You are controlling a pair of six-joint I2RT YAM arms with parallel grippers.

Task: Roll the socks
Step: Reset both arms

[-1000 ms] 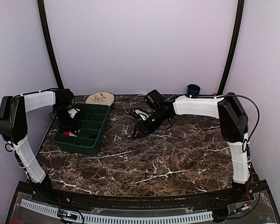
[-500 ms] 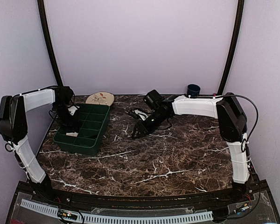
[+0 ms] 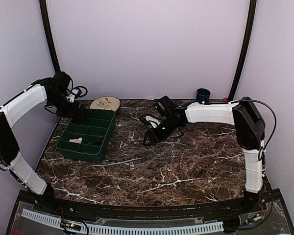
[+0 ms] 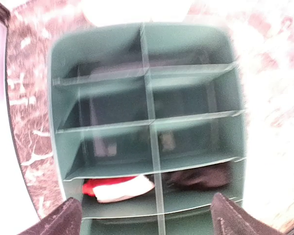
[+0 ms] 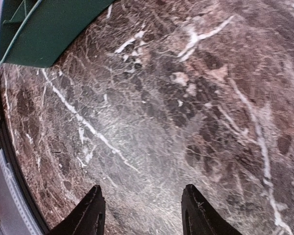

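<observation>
Top external view, bench [image 3: 186, 166]: dark brown marble with white veins, carrying everything below.
Right arm [image 3: 210, 111]: white links reaching from the right side across to the middle of the bench.
Left arm [image 3: 24, 100]: bent up along the left wall, with its dark wrist above the far left corner of the tray.
Tray [image 3: 83, 152]: green and split into compartments, standing on the left part of the bench.
Plate [image 3: 105, 103]: a pale round disc lying just beyond the tray's far edge.
Left pincer [image 4: 147, 218]: released, its fingertips [image 4: 71, 215] spread wide with nothing between them, hanging above the tray and apart from both socks.
Right pincer [image 5: 144, 210]: released over bare marble and gripping nothing; a corner of the tray shows at the upper left of its wrist view.
Red sock [image 4: 118, 187]: bunched in a left-column compartment low in the left wrist view, its white trim showing.
Black sock [image 4: 198, 177]: in the compartment just to the right, across the divider. The frame is blurred, so it seems bunched, but its shape is hard to make out.
Cup [image 3: 203, 94]: small and dark blue, at the far edge of the bench, well apart from the tray.
</observation>
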